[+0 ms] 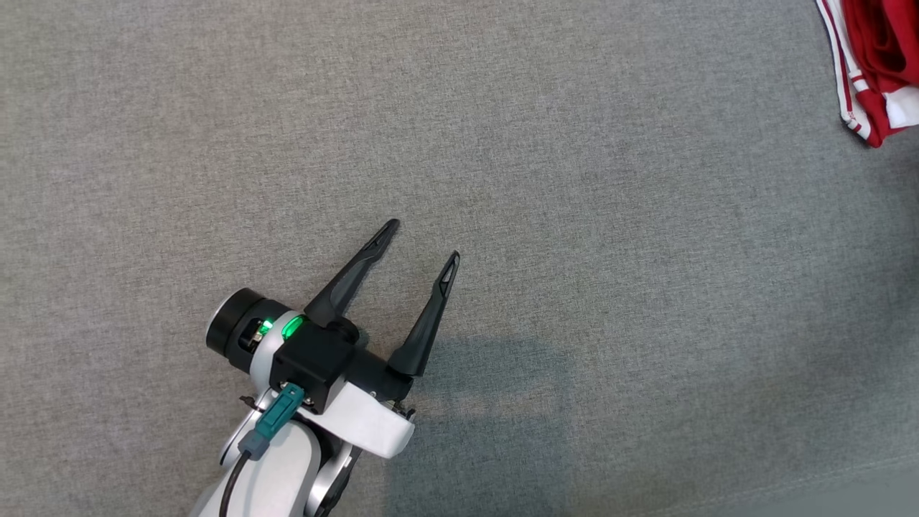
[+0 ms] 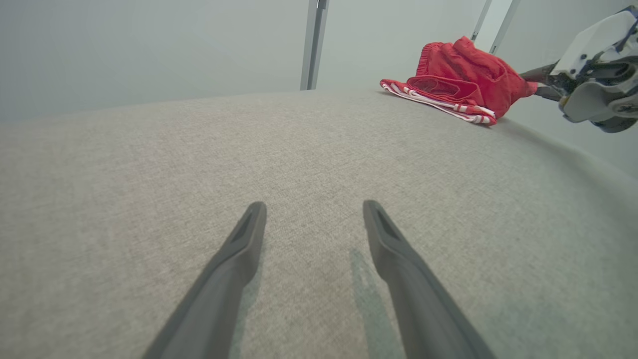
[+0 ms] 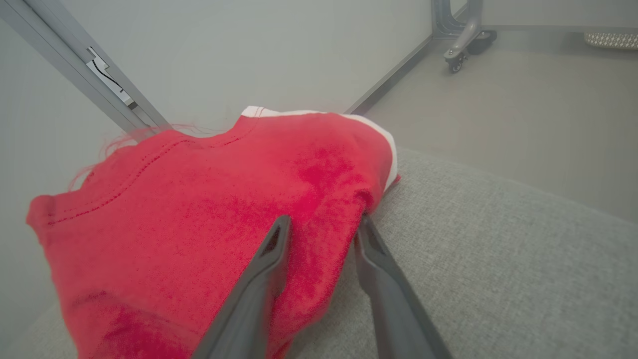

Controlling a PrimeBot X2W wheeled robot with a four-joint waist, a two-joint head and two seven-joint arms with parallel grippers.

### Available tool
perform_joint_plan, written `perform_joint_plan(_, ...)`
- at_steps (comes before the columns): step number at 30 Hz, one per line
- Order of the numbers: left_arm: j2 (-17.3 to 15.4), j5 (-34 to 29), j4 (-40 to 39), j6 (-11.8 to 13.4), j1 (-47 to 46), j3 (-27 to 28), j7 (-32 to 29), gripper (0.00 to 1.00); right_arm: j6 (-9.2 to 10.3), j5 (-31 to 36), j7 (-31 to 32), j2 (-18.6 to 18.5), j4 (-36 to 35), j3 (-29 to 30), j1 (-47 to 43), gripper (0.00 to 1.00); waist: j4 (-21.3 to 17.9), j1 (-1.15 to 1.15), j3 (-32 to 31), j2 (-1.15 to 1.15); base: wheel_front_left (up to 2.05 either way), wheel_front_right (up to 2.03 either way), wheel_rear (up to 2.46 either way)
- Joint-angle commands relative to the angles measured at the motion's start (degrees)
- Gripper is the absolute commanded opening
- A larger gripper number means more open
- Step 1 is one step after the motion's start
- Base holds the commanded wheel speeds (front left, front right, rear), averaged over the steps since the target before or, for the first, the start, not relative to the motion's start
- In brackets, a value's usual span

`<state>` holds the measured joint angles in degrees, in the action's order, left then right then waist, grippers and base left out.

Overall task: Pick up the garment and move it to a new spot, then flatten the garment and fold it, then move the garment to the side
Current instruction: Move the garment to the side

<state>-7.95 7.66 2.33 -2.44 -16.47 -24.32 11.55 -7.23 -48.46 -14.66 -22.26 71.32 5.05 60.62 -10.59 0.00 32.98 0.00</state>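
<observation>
Matt, coarse-woven grey cloth all over the flat work surface point(image 1: 610, 251). Soft red knit, stitched seams and white striped trim on the crumpled garment point(image 3: 199, 224). Dull dark plastic for the long fingers point(image 1: 352, 276) of the left gripper point(image 1: 423, 240), glossy white casing point(image 1: 366, 424) behind. Smooth grey metal on the upright frame post point(image 2: 313, 45).

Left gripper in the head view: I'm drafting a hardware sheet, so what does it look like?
The left gripper has two long, dark, tapering fingers on a black block, a green light beside a black cylinder, a white wrist shell, and a teal connector with a black cable.
</observation>
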Motion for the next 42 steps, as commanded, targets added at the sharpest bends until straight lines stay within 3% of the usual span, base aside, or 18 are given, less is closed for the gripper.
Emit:
perform_joint_plan(1,-0.38,0.69,0.52,0.75,1.0,1.07,-0.59,1.0,-0.25,1.63,-0.34,-1.36,-0.8,-0.12,-0.2,1.0,0.22,0.0,-0.22,0.0,0.0,0.0,0.0)
perform_joint_plan(4,-0.26,0.95,0.7,1.22,1.13,1.27,-0.22,1.0,-0.25,4.03,-0.34,-1.67,-1.82,0.75,-0.52,1.0,0.46,0.0,-1.05,0.0,0.0,0.0,0.0)
perform_joint_plan(11,0.38,2.32,1.45,2.75,1.48,2.57,1.09,1.0,-0.25,14.54,-0.34,-1.08,-12.04,5.14,-7.02,1.0,0.82,0.0,-5.44,0.0,0.0,0.0,0.0)
perform_joint_plan(16,0.85,3.86,2.03,3.53,2.43,3.79,2.02,1.0,-0.25,22.35,-0.34,1.98,-20.06,7.03,-12.88,1.0,1.66,0.0,-9.7,0.0,0.0,0.0,0.0)
perform_joint_plan(22,1.25,5.56,2.57,4.34,4.29,5.44,2.89,1.0,-0.25,30.11,-0.34,6.02,-30.76,5.36,-20.21,1.0,3.48,0.0,-15.42,0.0,0.0,0.0,0.0)
perform_joint_plan(34,2.34,7.97,2.4,6.3,9.83,9.87,3.42,1.0,-0.25,36.15,-0.34,9.68,-46.7,-0.79,-35.53,1.0,8.56,0.0,-26.87,0.0,0.0,0.0,0.0)
perform_joint_plan(42,2.55,7.59,-0.39,5.91,14.79,14.18,3.43,1.0,-0.25,36.9,-0.34,12.12,-58.55,-3.09,-47.26,1.0,12.19,0.0,-32.92,0.0,0.0,0.0,0.0)
